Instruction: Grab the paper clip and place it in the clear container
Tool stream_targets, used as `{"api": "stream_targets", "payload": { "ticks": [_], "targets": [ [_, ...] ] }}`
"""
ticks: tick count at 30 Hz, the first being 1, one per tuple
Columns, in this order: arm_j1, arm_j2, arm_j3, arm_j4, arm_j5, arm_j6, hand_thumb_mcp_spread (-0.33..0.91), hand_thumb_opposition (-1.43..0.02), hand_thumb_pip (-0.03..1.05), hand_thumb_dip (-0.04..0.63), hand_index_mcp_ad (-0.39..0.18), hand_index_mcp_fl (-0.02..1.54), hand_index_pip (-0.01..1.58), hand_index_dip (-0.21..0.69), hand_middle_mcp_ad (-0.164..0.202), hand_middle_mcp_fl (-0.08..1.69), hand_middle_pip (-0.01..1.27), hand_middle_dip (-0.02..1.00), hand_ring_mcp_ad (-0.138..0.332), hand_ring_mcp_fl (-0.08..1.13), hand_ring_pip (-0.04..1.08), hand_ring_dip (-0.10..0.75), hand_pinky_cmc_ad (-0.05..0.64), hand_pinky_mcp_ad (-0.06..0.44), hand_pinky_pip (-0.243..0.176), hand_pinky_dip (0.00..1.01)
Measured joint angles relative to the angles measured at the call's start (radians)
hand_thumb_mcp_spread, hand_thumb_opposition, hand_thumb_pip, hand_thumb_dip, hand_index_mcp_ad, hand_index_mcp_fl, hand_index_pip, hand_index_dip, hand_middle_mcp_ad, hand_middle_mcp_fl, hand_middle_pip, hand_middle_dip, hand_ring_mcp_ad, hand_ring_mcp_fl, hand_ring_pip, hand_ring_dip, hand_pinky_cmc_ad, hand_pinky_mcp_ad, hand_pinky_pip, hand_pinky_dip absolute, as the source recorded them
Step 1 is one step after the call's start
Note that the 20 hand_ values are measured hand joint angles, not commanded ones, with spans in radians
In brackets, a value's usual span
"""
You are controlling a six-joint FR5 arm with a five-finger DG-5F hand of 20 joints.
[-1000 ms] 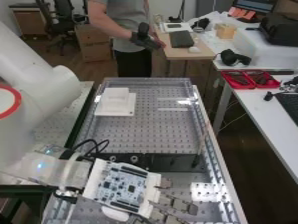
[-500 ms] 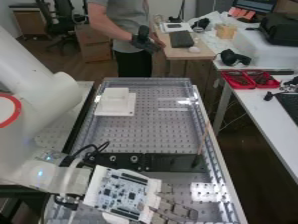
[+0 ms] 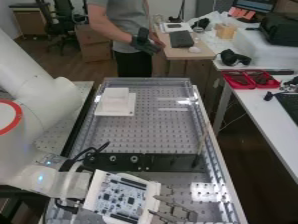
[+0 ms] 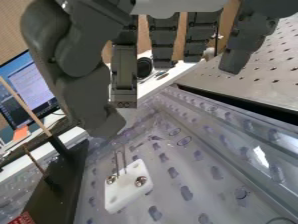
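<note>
At the near end of the bench in the high view is the hand (image 3: 174, 211), its fingers extended towards the right. In the wrist view the hand (image 4: 83, 95) has its thumb and fingers fairly straight and apart, nothing between them. Beyond the thumb tip, a small white block (image 4: 118, 194) with two screws lies on the perforated surface. A thin upright metal wire loop (image 4: 121, 159), possibly the paper clip, stands at that block, apart from the hand. Transparent walls (image 4: 233, 131) run beside it; whether they belong to the clear container I cannot tell.
A black bar (image 3: 176, 161) crosses the bench beyond the hand, with a thin wooden stick (image 3: 201, 142) rising at its right end. Farther along stands a white stepped block (image 3: 115, 109). Red trays (image 3: 238, 80) lie on the side table.
In the high view the hand has moved towards the bottom edge, farther from the black bar, which shows more fully now. The arm has shifted with it.
</note>
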Motion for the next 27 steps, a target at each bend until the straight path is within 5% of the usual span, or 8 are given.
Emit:
{"api": "stream_targets", "payload": {
  "ticks": [27],
  "targets": [
    [0.001, -0.016, -0.017, 0.028, -0.007, 0.041, 0.47, -0.85, 0.67, 0.37, -0.122, 0.25, 1.49, 0.147, 0.075, 0.04, 0.13, 0.2, 0.113, 0.0, 0.08, 0.117, 0.314, 0.269, -0.026, 0.19]
  ]
}}
